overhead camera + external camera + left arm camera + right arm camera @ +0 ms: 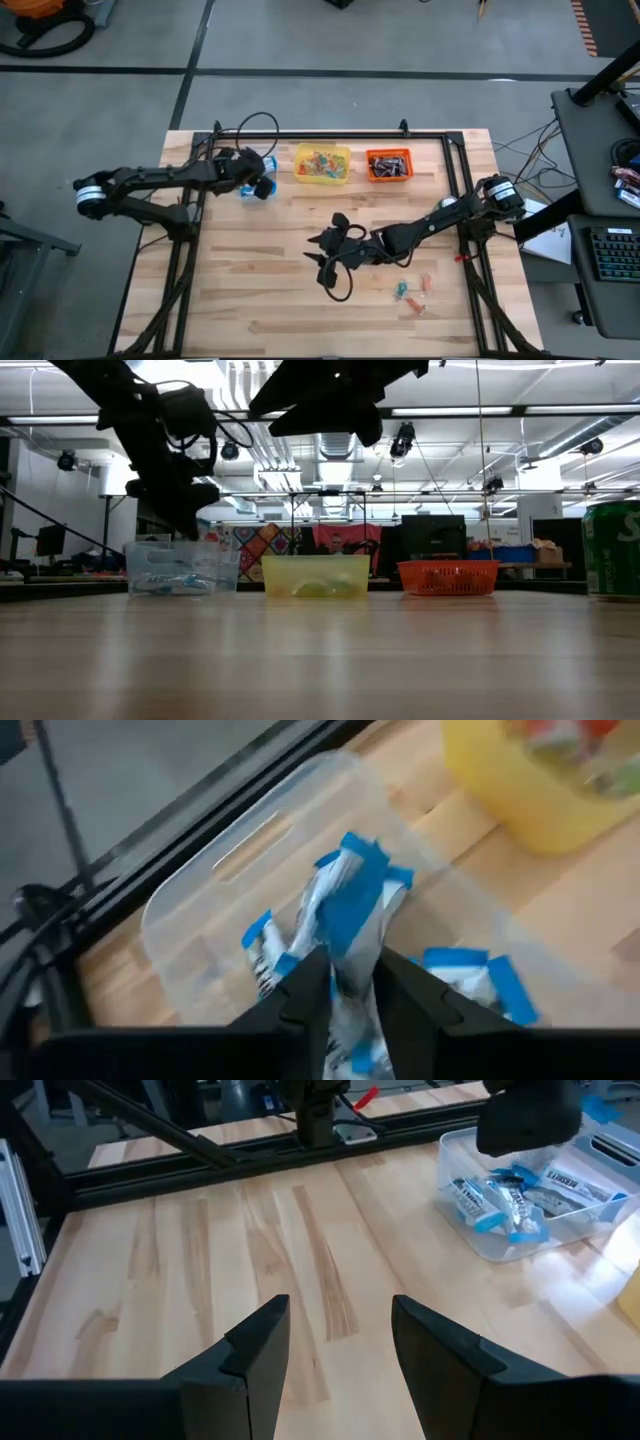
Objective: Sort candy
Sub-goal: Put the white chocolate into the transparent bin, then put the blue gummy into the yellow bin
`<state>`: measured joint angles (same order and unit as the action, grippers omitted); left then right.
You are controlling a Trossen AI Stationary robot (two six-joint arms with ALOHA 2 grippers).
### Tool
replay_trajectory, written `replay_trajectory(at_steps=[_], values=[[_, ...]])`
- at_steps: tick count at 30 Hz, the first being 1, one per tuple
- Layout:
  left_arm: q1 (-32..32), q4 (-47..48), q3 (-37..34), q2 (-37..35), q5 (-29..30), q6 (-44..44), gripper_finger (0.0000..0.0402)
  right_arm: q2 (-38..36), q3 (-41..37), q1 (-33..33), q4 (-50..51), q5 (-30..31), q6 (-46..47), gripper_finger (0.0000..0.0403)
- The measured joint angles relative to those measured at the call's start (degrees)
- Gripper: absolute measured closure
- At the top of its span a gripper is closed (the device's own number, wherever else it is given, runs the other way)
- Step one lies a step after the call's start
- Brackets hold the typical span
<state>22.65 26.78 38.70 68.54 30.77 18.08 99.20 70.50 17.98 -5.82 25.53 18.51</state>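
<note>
Candy (345, 910) crinkles, light and slippery: pinch mid-wrapper. Your left hand (350, 990) at 10 o'clock grips one loosely; right hand (335, 1345) gapes empty.

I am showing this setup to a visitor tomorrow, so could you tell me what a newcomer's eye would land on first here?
Most likely the left claw, poised over the clear tub at the table's back left, with a blue-and-white candy between its fingers. Next come the yellow tub and orange tub lined up beside it along the back edge. The right claw hangs open over bare wood mid-table, with a few loose candies near the front right.
</note>
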Motion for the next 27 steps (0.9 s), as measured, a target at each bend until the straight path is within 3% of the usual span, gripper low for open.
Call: replay_trajectory(at_steps=[6,17,22,27], values=[[0.0,8.1,2.6,3.7,5.8,2.6,0.0306,0.0,0.0,0.0,1.7,0.0,1.7,0.0236],[-5.9,11.9,2.4,-0.1,5.7,7.0,0.0285,0.0,0.0,0.2,5.3,-0.2,4.2,0.0236],[-14.0,12.9,2.2,-3.4,3.4,12.5,0.0286,0.0,0.0,0.6,6.7,-0.5,5.7,0.0236],[-27.0,11.2,2.0,-4.3,3.2,15.7,0.0286,0.0,0.0,1.3,11.4,-2.7,12.9,0.0236]])
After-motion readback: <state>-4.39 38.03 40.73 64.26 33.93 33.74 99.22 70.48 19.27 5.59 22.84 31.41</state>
